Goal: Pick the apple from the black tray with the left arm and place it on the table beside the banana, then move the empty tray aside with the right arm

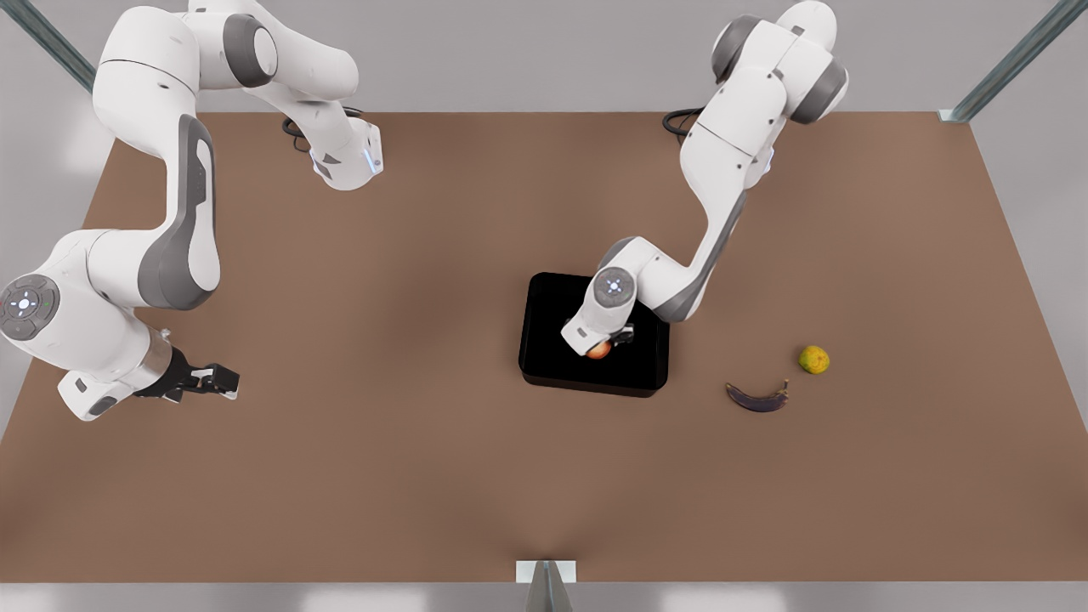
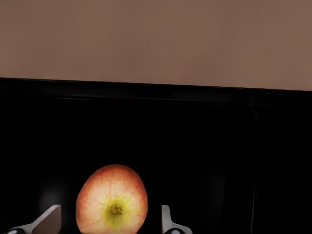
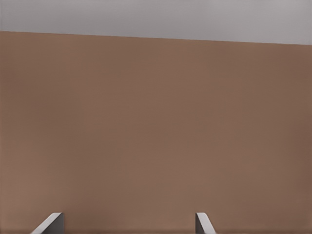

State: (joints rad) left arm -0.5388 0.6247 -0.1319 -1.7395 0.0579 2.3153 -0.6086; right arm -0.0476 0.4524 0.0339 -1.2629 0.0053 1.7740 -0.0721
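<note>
The apple [image 2: 112, 199] is sitting in the black tray [image 1: 552, 361], toward its 6 o'clock edge in the front view, and your left gripper [image 2: 110, 220] is straddling it: fingers spread wide, one on either side, neither touching yet. You're looking at closing next, I'd judge. The banana [image 1: 756, 398] is lying on the table [image 1: 382, 476] at 3 o'clock from the tray. Your right gripper [image 3: 128, 223] is waiting open, far off at 9 o'clock.

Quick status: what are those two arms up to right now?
Left end effector open, straddling apple in black tray. Right end effector open, waiting over table. Nothing blocking.
</note>
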